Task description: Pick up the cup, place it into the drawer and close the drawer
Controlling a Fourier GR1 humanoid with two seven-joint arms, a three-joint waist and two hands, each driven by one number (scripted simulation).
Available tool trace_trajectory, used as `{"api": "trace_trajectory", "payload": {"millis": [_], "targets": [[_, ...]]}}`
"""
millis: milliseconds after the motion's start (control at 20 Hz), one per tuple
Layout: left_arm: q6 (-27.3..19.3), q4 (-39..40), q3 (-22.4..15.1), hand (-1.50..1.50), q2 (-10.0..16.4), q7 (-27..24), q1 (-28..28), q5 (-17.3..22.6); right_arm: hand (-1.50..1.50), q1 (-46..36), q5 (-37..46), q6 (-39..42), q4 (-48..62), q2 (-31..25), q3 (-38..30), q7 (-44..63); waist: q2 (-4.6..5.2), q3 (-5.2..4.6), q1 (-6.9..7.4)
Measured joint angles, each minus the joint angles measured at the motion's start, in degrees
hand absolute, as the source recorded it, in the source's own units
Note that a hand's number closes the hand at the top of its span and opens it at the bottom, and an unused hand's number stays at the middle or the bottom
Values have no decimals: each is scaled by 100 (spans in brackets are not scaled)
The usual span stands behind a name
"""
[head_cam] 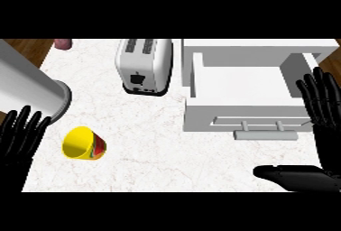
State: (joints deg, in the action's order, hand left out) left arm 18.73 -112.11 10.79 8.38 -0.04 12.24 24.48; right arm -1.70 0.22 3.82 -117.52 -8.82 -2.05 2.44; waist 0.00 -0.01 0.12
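A yellow cup [82, 144] with red and green marks stands upright on the white counter at the lower left, its mouth facing up. My left hand [20, 133] stands open just left of the cup, fingers straight and pointing up, not touching it. A white drawer [241, 111] stands pulled open at the right, with a grey handle [264, 134] on its front. My right hand [324, 113] is open at the right edge beside the drawer, fingers up, thumb [290, 174] stretched leftward below the handle.
A white toaster [143, 65] stands at the back centre, left of the drawer. A pinkish object [63, 43] sits at the counter's far left corner. Wooden floor shows beyond the counter's left edge.
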Motion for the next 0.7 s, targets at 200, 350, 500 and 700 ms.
{"api": "trace_trajectory", "payload": {"millis": [200,350,500,700], "targets": [[104,586,214,-150,-13,-397,37,-301,-150,-22,105,19,146,42,17,-141,1,0,-1],[161,1022,338,-150,-12,-684,35,-538,-150,-135,86,58,299,41,-43,-168,2,0,-1],[189,1760,485,-150,51,-1137,-150,-875,-150,-119,105,85,241,33,-48,-119,3,-1,-18],[217,2831,641,-150,175,-1720,-476,-1248,-150,-158,16,167,306,-1,-170,-163,5,-1,-28]]}}
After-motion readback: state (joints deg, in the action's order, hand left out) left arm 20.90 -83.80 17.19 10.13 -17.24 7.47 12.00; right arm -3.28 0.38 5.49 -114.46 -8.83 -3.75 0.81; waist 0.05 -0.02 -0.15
